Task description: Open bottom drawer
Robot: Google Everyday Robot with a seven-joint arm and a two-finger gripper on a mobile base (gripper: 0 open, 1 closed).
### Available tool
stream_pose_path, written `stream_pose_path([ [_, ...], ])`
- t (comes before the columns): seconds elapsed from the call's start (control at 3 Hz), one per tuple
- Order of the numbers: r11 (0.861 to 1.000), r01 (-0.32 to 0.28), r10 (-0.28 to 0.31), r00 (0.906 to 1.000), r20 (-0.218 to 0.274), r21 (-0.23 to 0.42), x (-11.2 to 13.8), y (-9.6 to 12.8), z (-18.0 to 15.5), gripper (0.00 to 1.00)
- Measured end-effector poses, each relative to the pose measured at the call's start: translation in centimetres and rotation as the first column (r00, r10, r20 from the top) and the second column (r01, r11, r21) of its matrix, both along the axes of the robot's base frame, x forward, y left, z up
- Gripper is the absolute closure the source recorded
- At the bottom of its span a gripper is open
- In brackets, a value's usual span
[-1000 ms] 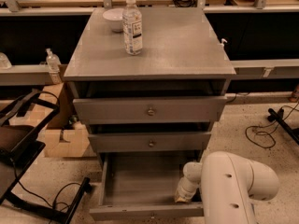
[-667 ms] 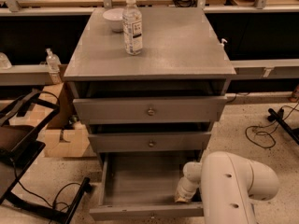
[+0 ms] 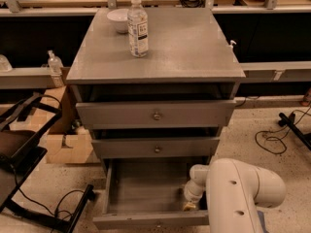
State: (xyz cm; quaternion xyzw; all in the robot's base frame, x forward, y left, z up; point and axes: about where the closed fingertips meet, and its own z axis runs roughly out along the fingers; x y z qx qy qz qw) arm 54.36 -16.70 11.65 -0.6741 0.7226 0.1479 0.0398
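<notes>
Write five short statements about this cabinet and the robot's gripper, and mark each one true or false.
1. The bottom drawer stands pulled out. True.
2. The water bottle lies on its side on the cabinet top. False: it stands upright there.
3. The gripper is low at the right side of the bottom drawer, near its front. True.
4. The white bowl sits inside the bottom drawer. False: it sits on the cabinet top, just behind and to the left of the bottle.
5. The top drawer is pulled out further than the bottom one. False: the bottom drawer is out furthest of the three.
</notes>
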Motion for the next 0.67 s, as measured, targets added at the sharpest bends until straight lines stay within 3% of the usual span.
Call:
stream_pose_path([
  [0.33,1.0,0.0,0.0,1.0,0.0,0.0,0.11,0.01,0.0,0.0],
  [0.67,1.0,0.0,0.0,1.0,0.0,0.0,0.22,0.01,0.0,0.17],
])
